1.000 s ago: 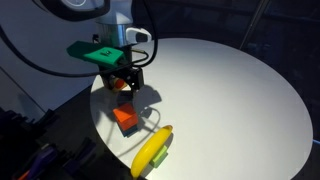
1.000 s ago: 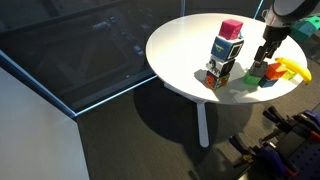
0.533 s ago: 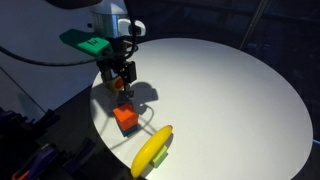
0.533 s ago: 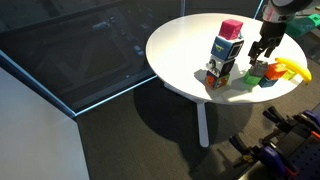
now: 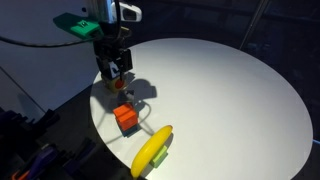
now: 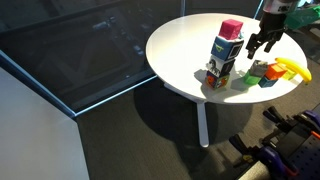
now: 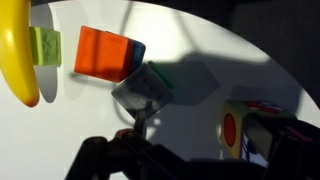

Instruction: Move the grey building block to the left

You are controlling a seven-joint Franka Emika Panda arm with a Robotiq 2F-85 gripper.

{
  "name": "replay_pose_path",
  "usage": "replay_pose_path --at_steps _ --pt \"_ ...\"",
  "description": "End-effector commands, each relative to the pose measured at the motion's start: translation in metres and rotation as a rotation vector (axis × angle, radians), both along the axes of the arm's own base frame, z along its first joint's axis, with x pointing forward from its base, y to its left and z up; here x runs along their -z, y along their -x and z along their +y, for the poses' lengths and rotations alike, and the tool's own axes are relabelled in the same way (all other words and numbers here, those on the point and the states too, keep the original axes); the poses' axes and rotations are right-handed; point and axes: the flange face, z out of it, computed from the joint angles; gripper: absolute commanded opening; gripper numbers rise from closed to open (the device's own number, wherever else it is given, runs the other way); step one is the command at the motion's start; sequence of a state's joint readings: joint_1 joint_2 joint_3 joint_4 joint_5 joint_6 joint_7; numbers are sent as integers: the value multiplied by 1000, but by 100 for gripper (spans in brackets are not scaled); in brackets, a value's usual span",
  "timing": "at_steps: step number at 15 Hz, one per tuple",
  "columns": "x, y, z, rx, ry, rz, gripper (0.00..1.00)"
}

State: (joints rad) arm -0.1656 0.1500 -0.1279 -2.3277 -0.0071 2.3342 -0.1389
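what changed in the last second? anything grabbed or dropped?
Gripper rose clear of the grey block, jaws open throughout, nothing taken or let go. The grey block lies on a green block beside the orange cube. Orange cube, banana and stack stayed put.

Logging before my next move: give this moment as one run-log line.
hand: open, empty | grey building block: on green block, beside orange cube, below hand
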Motion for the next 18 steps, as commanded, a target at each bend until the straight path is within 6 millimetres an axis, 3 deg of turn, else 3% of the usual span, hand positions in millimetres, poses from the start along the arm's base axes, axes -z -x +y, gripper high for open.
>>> replay_pose_path --at_steps 1,18 --pt "-26 -2 2 30 -4 5 100" --pt "-102 -27 17 96 14 -63 100"
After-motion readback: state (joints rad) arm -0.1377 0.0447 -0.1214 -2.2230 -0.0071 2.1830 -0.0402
